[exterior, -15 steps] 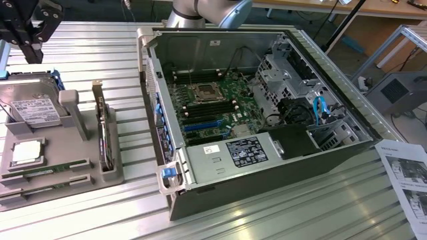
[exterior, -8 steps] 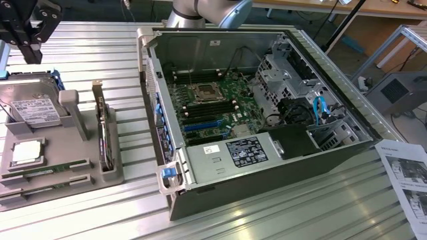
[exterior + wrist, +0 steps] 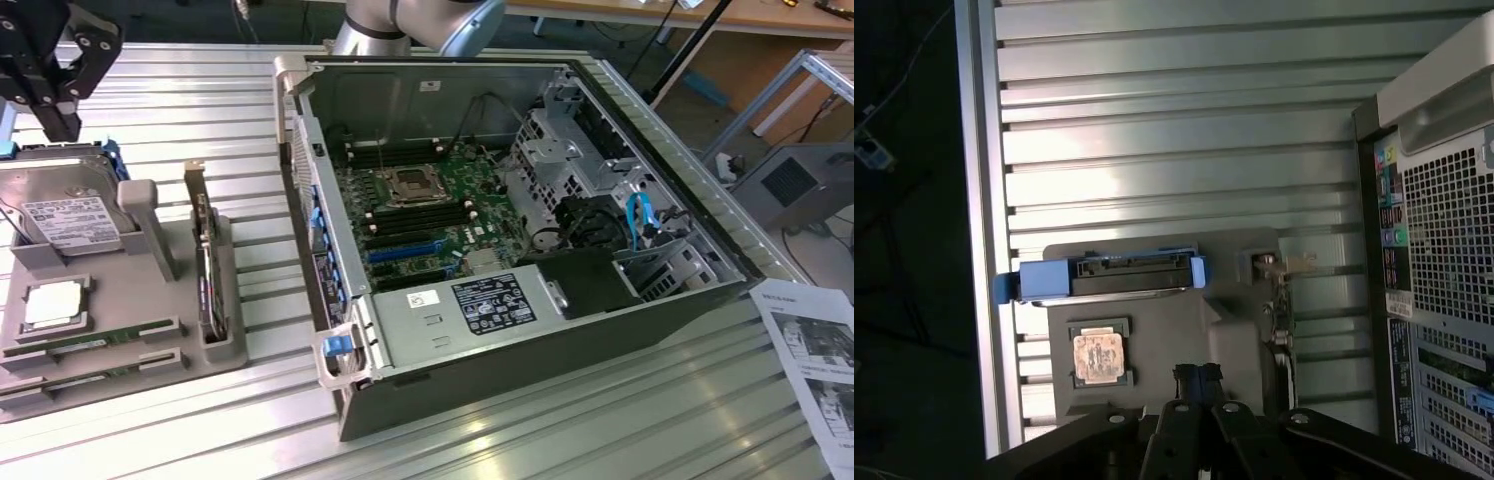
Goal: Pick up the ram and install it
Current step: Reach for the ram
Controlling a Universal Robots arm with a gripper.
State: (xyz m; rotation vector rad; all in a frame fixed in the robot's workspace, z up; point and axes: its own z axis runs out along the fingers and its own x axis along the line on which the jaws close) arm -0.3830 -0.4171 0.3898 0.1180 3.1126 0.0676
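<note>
1. Lying in slots along the near edge of the tray (image 3: 147,300), the ram (image 3: 107,333) has a second stick (image 3: 80,368) just beside it, nearer still to that edge. Nothing touches either one.
2. A printed sheet (image 3: 814,350) lies at the bench's (image 3: 534,440) near corner, on the exterior view's right.
3. Behind the sticks, a silver CPU (image 3: 51,305) rests flat in its pocket on the tray.
4. A card (image 3: 207,270) stands on edge along the tray's side toward the case (image 3: 561,330).
5. A hard drive (image 3: 67,215) leans in its cradle at the tray's far end, with a blue bracket round it.
6. The case sits mid-bench with its side off and its motherboard (image 3: 427,200) facing up.
7. The gripper (image 3: 60,128) hangs above the tray's far end, well apart from the ram. Its fingers (image 3: 1189,385) are pressed together and hold nothing.
8. The arm (image 3: 414,20) rises at the bench's far edge, behind the case.
</note>
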